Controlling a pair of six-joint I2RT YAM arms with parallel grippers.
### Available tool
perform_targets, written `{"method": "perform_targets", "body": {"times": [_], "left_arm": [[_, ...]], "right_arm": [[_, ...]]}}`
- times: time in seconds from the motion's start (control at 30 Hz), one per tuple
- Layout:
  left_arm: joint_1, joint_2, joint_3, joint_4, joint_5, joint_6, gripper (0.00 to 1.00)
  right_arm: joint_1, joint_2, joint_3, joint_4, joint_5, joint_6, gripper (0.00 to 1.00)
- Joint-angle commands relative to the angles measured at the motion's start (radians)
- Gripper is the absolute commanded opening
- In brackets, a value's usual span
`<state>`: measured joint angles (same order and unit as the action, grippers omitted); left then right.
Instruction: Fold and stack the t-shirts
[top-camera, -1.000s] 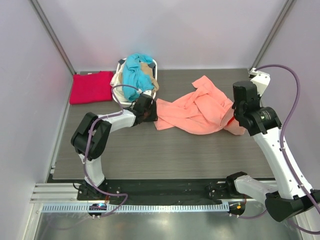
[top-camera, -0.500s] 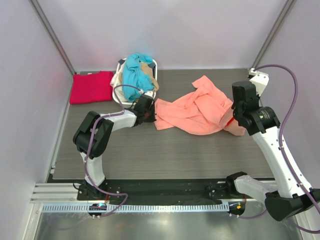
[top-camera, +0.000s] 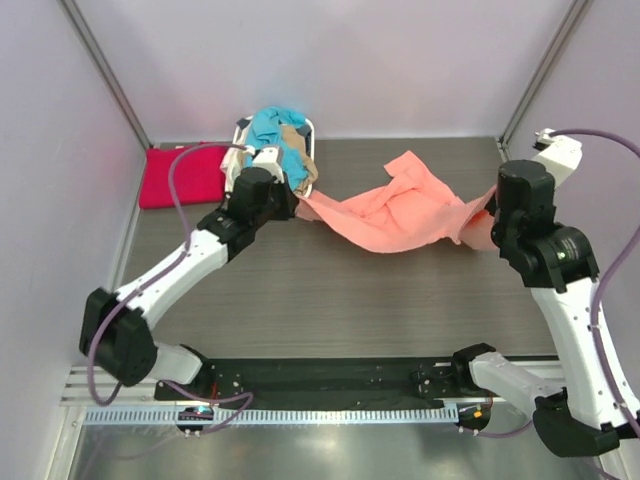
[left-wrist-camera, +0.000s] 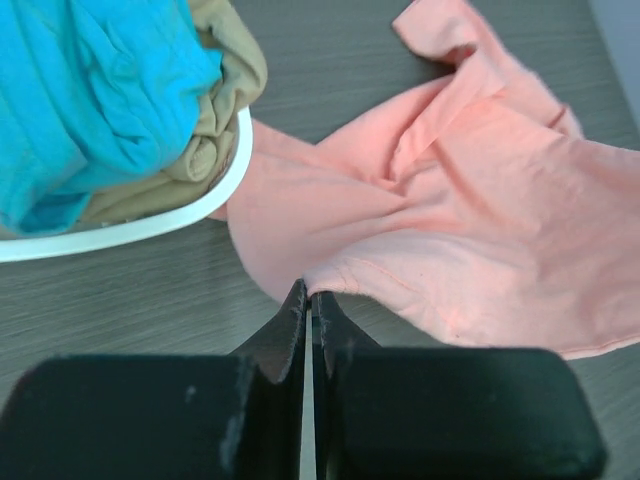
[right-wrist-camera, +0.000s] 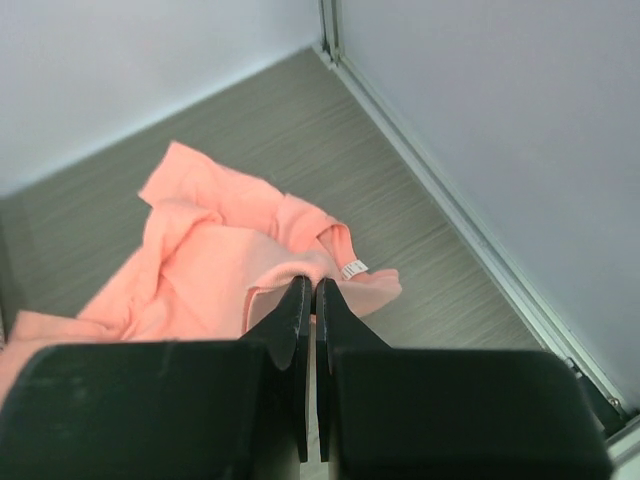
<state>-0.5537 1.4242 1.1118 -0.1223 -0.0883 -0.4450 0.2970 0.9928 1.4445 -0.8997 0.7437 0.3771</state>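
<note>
The salmon-pink t-shirt hangs between both arms above the table's middle. My left gripper is shut on the shirt's left edge, just right of the basket. My right gripper is shut on a fold near the collar label. A crimson red t-shirt lies folded at the back left. Teal blue and beige t-shirts are bunched in the white laundry basket.
The basket stands at the back, between the red shirt and the pink one. Enclosure walls and metal frame posts bound the dark wood-grain table. A rail runs along the right wall.
The left gripper has shut on the pink shirt's left edge and lifted it up and back toward the basket. The right arm has risen with its end, pulling the shirt up.
</note>
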Motion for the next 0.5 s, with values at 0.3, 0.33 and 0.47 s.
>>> {"method": "perform_targets", "body": {"times": [0.3, 0.33, 0.47], "left_arm": [[0.005, -0.586, 0.229, -0.330, -0.013, 0.107, 0.00], [0.003, -0.608, 0.258, -0.348, -0.004, 0.112, 0.00], [0.005, -0.669, 0.439, -0.456, 0.031, 0.150, 0.00]], "right_arm": [[-0.006, -0.227, 0.447, 0.005, 0.071, -0.104, 0.01], [-0.006, -0.256, 0.486, 0.027, 0.053, -0.128, 0.01], [-0.006, -0.289, 0.609, 0.056, -0.010, -0.185, 0.01]]}}
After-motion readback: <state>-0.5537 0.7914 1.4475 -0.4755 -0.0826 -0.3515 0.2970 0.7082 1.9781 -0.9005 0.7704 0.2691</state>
